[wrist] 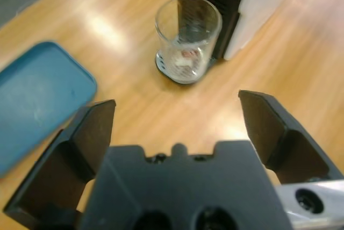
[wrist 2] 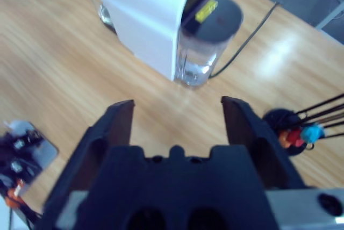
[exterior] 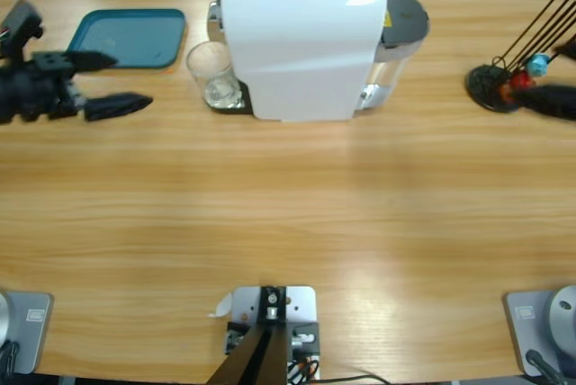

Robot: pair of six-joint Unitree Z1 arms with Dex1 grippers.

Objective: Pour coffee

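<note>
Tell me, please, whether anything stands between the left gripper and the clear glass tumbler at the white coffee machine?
Nothing visible does: bare wooden table lies between the open left gripper and the clear glass tumbler; the teal plastic tray sits off to one side.

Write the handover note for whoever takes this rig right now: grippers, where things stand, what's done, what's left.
Left gripper: open, empty, short of the glass.
Right gripper: open, empty, facing the coffee machine and its water tank.
Glass sits on the machine's drip tray under the spout; no coffee visible in it.
Blue tray lies bare beside the glass. Capsule stand at the far end.
Done: nothing grasped. Left: get coffee into the glass.
</note>
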